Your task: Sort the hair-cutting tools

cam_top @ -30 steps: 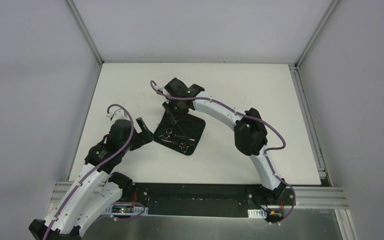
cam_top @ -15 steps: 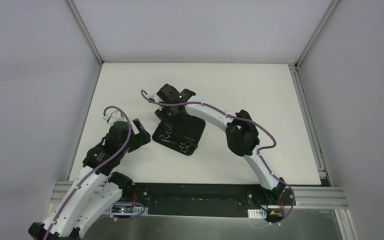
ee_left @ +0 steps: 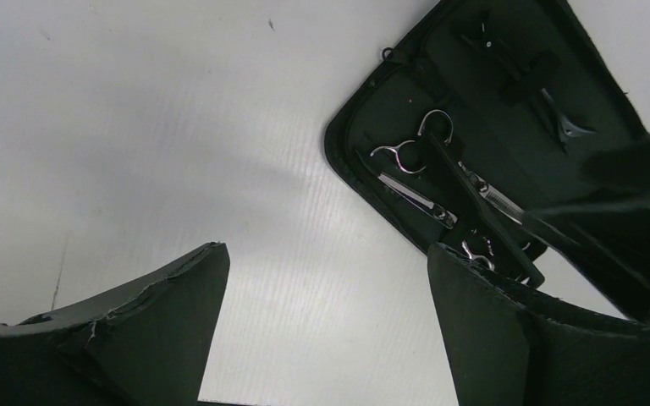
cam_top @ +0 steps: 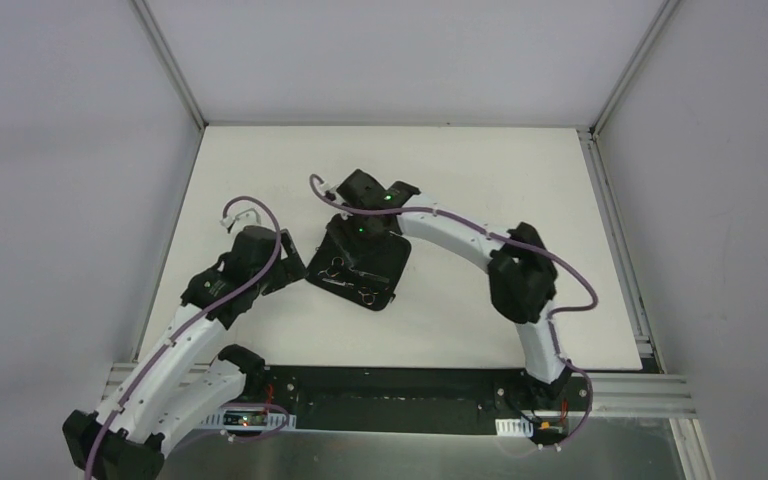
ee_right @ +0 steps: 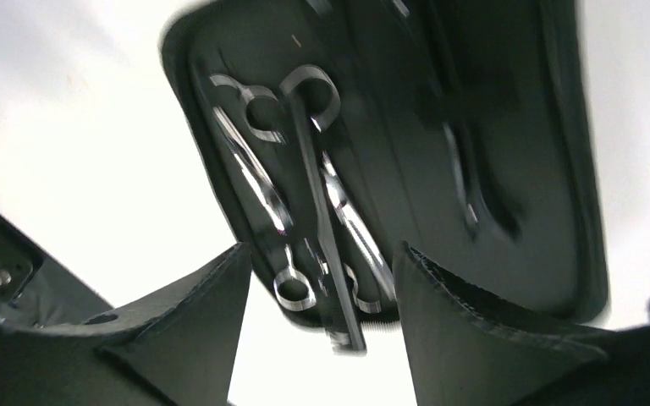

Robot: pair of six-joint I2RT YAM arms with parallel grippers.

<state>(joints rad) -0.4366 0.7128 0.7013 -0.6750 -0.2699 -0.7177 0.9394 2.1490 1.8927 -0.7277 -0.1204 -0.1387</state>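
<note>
An open black zip case (cam_top: 388, 256) lies mid-table. Silver ring-handled scissors (cam_top: 333, 268) and a second pair (cam_top: 366, 293) lie in its near half, with a thin black stick (ee_left: 465, 199) laid across them. My right gripper (cam_top: 355, 240) hangs over that half, open. In the right wrist view (ee_right: 322, 262) the stick (ee_right: 317, 211) runs between its fingers with a gap on either side, over the scissors (ee_right: 254, 182). My left gripper (cam_top: 290, 262) stands open just left of the case, over bare table (ee_left: 326, 279). The far half holds a dark tool with a silver tip (ee_left: 516, 68).
The white table (cam_top: 260, 180) ends at a metal rail along the near side (cam_top: 410, 385), where both arm bases are bolted. Grey walls close in the left, right and back. In the left wrist view the right arm shows as a dark blur (ee_left: 635, 169) over the case.
The right gripper has opened and shifted to the right over the case. The left gripper has stayed almost in place, near the case's left edge.
</note>
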